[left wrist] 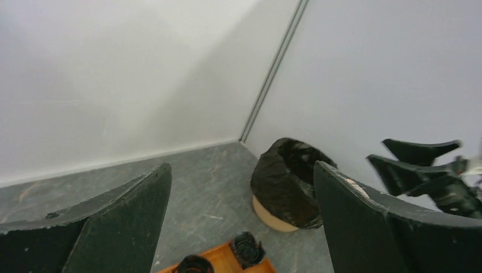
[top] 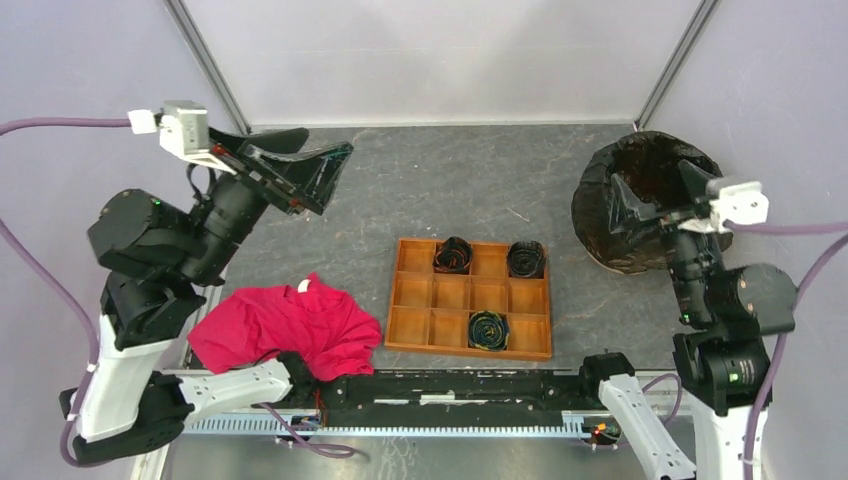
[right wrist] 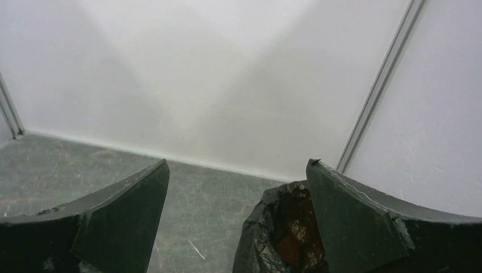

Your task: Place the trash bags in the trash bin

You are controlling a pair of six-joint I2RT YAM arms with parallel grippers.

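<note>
Black plastic of the trash bag (top: 640, 215), draped loosely over the trash bin (left wrist: 271, 217), could be dragged off if the right pincer (right wrist: 237, 162), spread and empty well above and clear of it, snags a fold. The left pincer (left wrist: 241, 168), also spread and empty, is well apart. Glossy and wrinkled, the bag lines the bin at the worktop's (top: 450, 190) far right.

A grey, stone-veined worktop (top: 420, 180) sits inside a pale enclosure. A white rear wall (top: 440, 50) stands behind the worktop, lilac-tinted side walls (top: 70, 60) stand left and right of it, and slim metal corner posts (top: 207, 60) rise at its far corners. A ribbed metal rail (top: 450, 425) edges the worktop's near side (lighting soft and even).
</note>
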